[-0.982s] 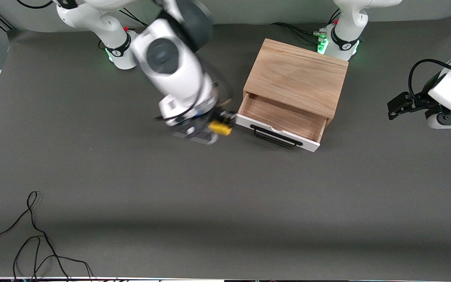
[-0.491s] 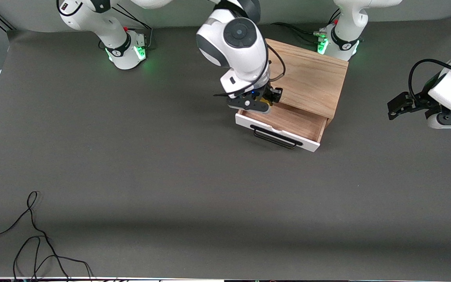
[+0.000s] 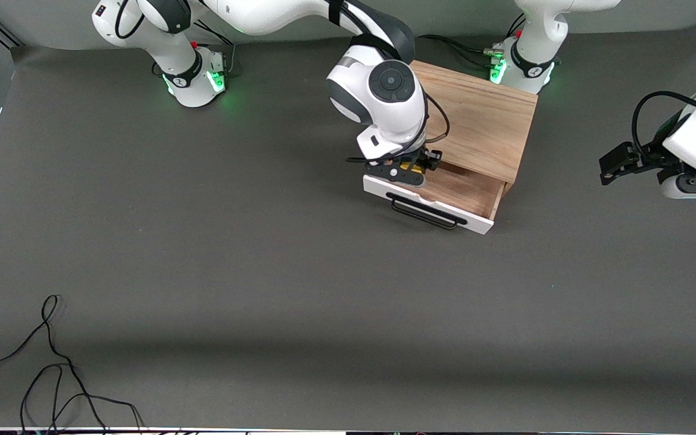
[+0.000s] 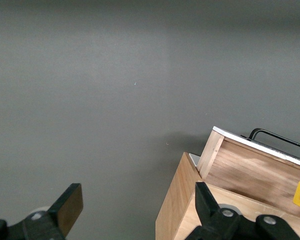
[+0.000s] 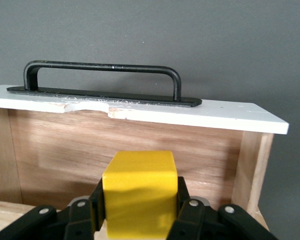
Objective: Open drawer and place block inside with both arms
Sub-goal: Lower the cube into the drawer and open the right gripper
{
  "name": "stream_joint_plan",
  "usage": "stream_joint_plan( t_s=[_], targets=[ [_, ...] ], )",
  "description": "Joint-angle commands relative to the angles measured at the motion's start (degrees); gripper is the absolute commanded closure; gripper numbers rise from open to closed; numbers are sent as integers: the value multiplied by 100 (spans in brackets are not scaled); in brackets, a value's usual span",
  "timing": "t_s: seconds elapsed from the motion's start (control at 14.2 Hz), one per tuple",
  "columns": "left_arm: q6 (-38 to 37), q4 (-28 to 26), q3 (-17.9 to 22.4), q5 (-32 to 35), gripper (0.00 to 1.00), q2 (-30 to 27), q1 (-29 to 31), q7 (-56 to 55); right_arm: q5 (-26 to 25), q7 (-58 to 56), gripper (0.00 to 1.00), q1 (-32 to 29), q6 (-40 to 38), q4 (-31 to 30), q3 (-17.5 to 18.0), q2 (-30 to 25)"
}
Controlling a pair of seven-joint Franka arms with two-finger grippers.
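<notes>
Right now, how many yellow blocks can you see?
1. The yellow block is pinched in the right end effector over the open drawer. I can't see under the arm, so another could hide there.

Right pincer (image 3: 411, 171) clamped, arm reaching out; left pincer (image 3: 617, 162) wide, arm waiting.

A dark grey table (image 3: 263, 272) carries a wooden box (image 3: 469, 115) and loose black cables (image 3: 52, 368).
</notes>
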Motion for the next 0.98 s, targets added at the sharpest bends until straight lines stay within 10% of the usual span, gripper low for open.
stream_joint_plan(
  t_s=[0.0,0.42,0.56,0.91],
  targets=[
    [-43,18,9,-34,0,-46,43,113,-130,214,90,133,98,230,-97,207],
    [-8,18,9,-43,0,-46,69,113,-227,319,72,142,221,222,-97,383],
    [-8,18,9,-43,0,-46,78,113,-227,346,4,142,221,222,-106,383],
    [1,18,9,-43,0,-46,78,113,-236,469,0,142,248,265,-106,339]
  ],
)
